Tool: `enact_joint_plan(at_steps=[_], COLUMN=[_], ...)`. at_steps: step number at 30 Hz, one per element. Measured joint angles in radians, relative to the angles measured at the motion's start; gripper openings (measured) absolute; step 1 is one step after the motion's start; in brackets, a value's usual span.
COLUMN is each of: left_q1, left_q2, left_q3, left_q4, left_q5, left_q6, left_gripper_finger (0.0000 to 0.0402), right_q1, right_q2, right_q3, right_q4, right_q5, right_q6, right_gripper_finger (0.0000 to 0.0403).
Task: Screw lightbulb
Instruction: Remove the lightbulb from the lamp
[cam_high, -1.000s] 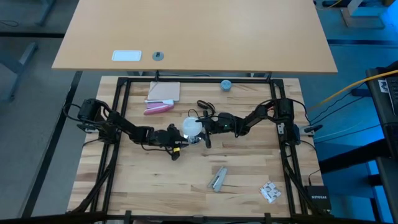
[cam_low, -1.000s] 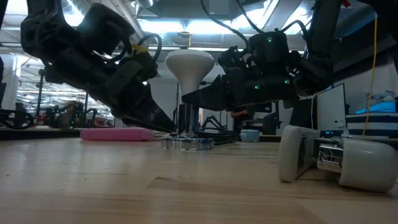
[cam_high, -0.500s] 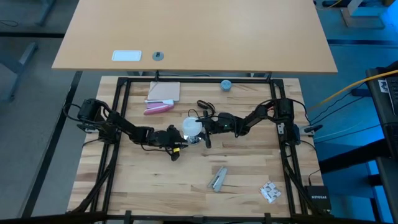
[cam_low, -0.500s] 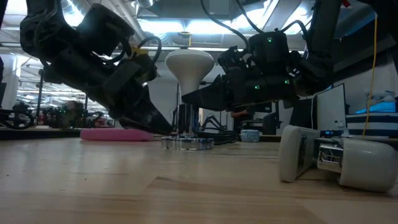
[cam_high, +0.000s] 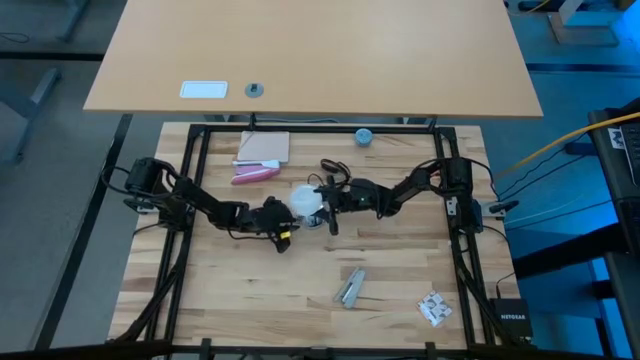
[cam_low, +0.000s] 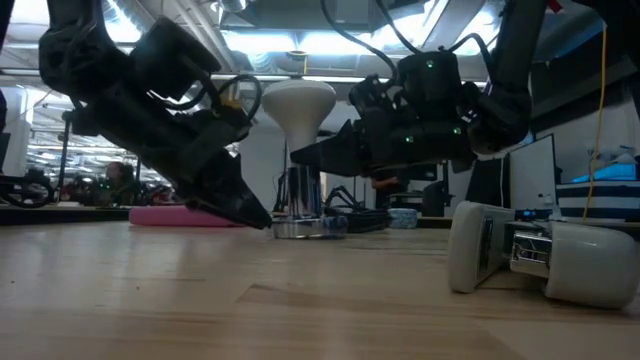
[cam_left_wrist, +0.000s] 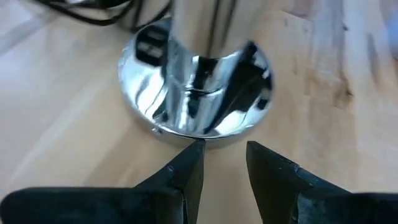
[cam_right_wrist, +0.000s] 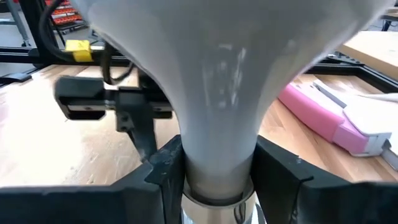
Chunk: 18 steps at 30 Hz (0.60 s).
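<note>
The frosted-white lightbulb (cam_high: 305, 200) stands neck down in the silvery socket (cam_low: 298, 200), whose round base flange (cam_left_wrist: 196, 93) rests on the table. My right gripper (cam_high: 322, 203) reaches in from the table's right and is shut on the bulb, just above the socket. My left gripper (cam_high: 281, 217) slants down from the table's left. Its two fingertips (cam_left_wrist: 224, 152) stand a narrow gap apart at the flange's rim, down by the table top (cam_low: 258, 215). My right gripper pinches the bulb's narrow neck (cam_right_wrist: 217, 155) between its two fingers (cam_right_wrist: 163, 171), just above the socket's top. The fingers come in level from the table's right, across the neck. The bulb stands upright in the socket. I cannot tell whether my left gripper's fingertips touch the flange's rim (cam_left_wrist: 199, 138).
The socket's black cord (cam_high: 330, 168) loops behind it. A pink object (cam_high: 252, 175) and a pad (cam_high: 264, 147) lie at the far left, a blue-grey cap (cam_high: 364, 136) at the far edge. A silvery piece (cam_high: 350, 287) and a white device (cam_low: 540, 255) lie nearer.
My left gripper has tipped down and brought its fingertips to the table at the socket's base. The bulb and socket have shifted slightly. My right gripper has kept its hold on the bulb.
</note>
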<state>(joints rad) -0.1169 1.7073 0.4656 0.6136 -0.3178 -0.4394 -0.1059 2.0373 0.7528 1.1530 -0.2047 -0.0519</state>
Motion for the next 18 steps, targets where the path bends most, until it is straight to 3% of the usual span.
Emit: enact_joint_plan(at_steps=[18], left_q1=[0.084], left_q2=[0.000], left_q3=[0.000], left_q4=[0.002], left_q5=[-0.003], left_q6=[0.069], left_gripper_finger=[0.0115], right_q1=[-0.001], right_q2=[-0.003], right_q3=[0.022], right_q4=[-0.053], right_q5=[-0.027], right_q6=[-0.001], right_gripper_finger=[0.0162])
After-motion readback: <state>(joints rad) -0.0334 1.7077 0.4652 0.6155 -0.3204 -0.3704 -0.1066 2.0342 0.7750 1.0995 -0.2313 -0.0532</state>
